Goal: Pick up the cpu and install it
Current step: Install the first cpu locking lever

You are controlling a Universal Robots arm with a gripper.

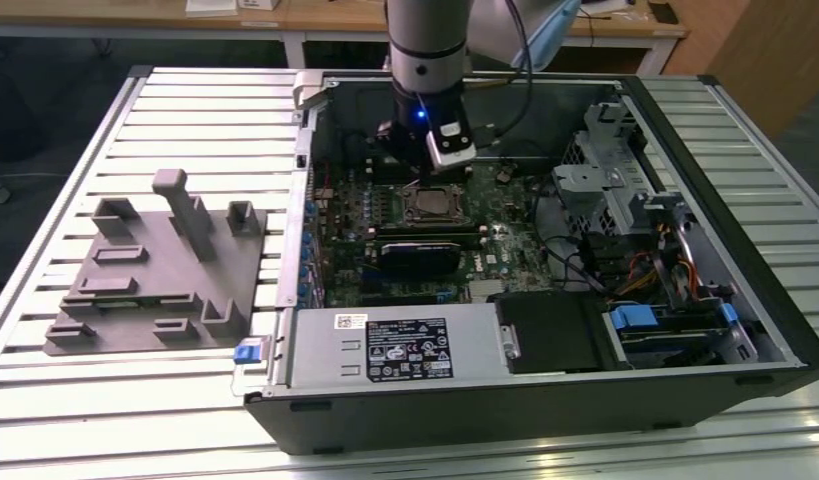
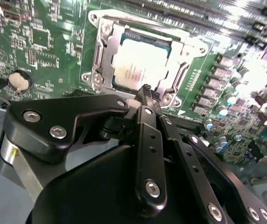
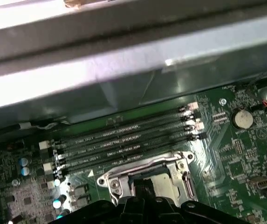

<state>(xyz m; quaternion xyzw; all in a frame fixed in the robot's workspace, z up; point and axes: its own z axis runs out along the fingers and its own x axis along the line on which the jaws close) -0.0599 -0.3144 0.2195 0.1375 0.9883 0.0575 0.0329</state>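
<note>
The cpu (image 2: 140, 65), a small square chip with a pale silver top, lies flat inside the metal-framed socket (image 2: 100, 70) on the green motherboard. My gripper (image 2: 146, 92) hangs just above the socket's edge, shut, and I see nothing between its black fingers. In the first wrist view the gripper (image 3: 142, 185) covers part of the cpu (image 3: 165, 183). In the exterior view the arm reaches down into the open computer case, with the gripper (image 1: 419, 183) directly over the socket (image 1: 427, 206).
The grey moulded tray (image 1: 129, 295) with upright blocks lies on the slatted table at the exterior view's left. Memory slots (image 3: 124, 140) run beside the socket, and a coin battery (image 2: 20, 80) sits nearby. The power supply (image 1: 409, 345) and drive cage (image 1: 623, 190) crowd the case.
</note>
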